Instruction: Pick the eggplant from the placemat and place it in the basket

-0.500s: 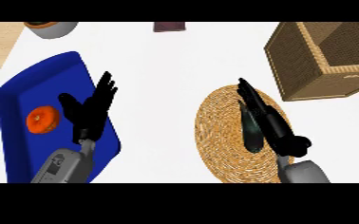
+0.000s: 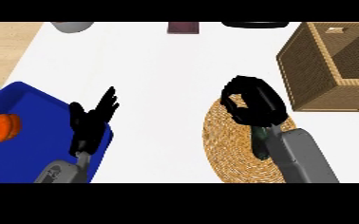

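Woven wicker basket (image 2: 308, 76), straw placemat (image 2: 231, 144)

White counter top (image 2: 175, 76), with a strip of pale wood along the left edge. Directly on it: round woven straw placemat (image 2: 231, 156) at lower right; brown wicker basket (image 2: 308, 71) at upper right, just beside the placemat's far edge; blue tray (image 2: 42, 109) at lower left, holding 1 orange item (image 2: 7, 127) cut by the left edge. Along the far edge, 3 partly cropped items: grey rounded vessel (image 2: 72, 26) at left, dark maroon block (image 2: 184, 27) in the middle, black flat object (image 2: 256, 24) to its right.
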You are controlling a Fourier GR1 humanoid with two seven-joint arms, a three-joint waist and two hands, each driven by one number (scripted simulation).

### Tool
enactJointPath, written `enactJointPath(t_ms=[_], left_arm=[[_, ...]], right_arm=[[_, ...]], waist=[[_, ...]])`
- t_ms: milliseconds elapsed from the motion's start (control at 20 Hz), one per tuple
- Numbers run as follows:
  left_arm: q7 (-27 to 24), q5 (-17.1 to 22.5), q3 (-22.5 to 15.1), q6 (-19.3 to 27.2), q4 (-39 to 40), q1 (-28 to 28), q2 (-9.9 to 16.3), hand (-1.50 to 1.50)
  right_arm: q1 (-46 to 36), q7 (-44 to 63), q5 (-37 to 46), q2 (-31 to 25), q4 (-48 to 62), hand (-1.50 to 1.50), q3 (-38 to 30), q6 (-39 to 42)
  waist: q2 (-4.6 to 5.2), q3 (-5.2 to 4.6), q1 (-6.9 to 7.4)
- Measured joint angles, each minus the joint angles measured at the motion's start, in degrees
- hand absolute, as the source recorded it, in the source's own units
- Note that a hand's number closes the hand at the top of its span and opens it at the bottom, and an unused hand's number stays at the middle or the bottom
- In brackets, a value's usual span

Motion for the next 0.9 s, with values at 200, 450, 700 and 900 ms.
enactJointPath(t_ms=[200, 450, 700, 900], left_arm=[[0.25, 0.14, 0.19, -1.13, -1.82, 2.75, 1.81, 0.00], [0.85, 0.33, 0.55, -1.39, -2.90, 4.62, 2.92, 0.00], [1.72, 0.50, 0.80, -1.65, -3.88, 5.89, 3.94, 0.00], [1.91, 0.37, 0.91, -1.77, -4.66, 6.47, 4.26, 0.00]], right_arm=[[-1.51, 3.88, 4.88, 2.11, -1.88, -1.50, 4.12, -4.41], [-6.36, 12.47, 14.55, -3.79, -3.93, -1.50, 6.51, -9.11], [-14.25, 21.94, 21.88, -15.51, -5.46, -1.50, 6.40, -5.85], [-21.12, 27.12, 21.20, -24.35, -4.88, -1.50, 4.62, 3.38]], waist=[[-0.59, -0.08, -0.51], [-0.95, -0.29, -1.09], [-1.08, -0.39, -1.33], [-0.82, -0.36, -1.12]])
